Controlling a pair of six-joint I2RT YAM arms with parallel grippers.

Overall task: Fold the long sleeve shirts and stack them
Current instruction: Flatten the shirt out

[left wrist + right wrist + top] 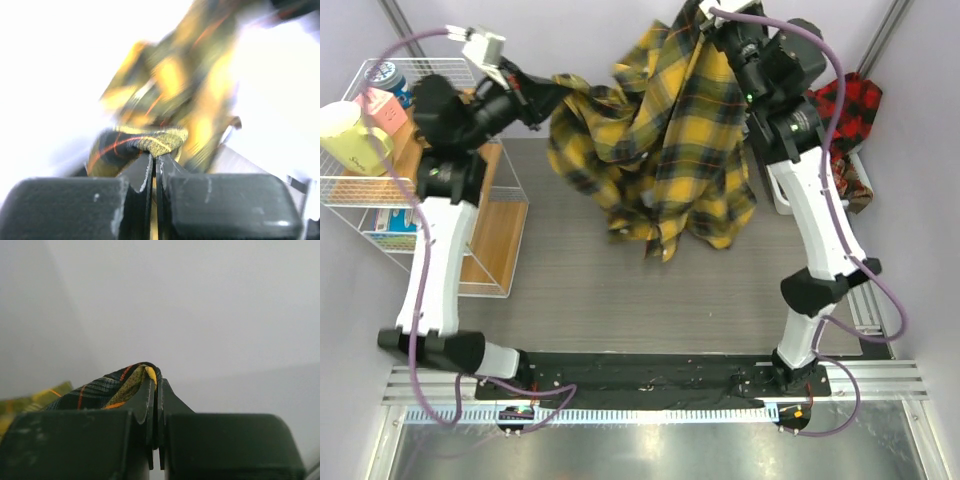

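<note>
1. The yellow-and-black plaid shirt (660, 150) hangs bunched above the far middle of the table (600, 300). Its lower folds drape toward the surface; whether they touch it cannot be told.
2. The left gripper (155, 159) is clenched on a fold at the shirt's left edge.
3. The right gripper (156, 385) is clenched on a fold at the shirt's far right corner.
4. A black beam runs along the near edge, between the arm bases.
5. A red-and-black plaid shirt (850, 105) lies heaped at the far right, beside the right arm.
6. A wire rack (350, 190) holding a yellow mug, a pink box and a jar stands at the far left.
</note>
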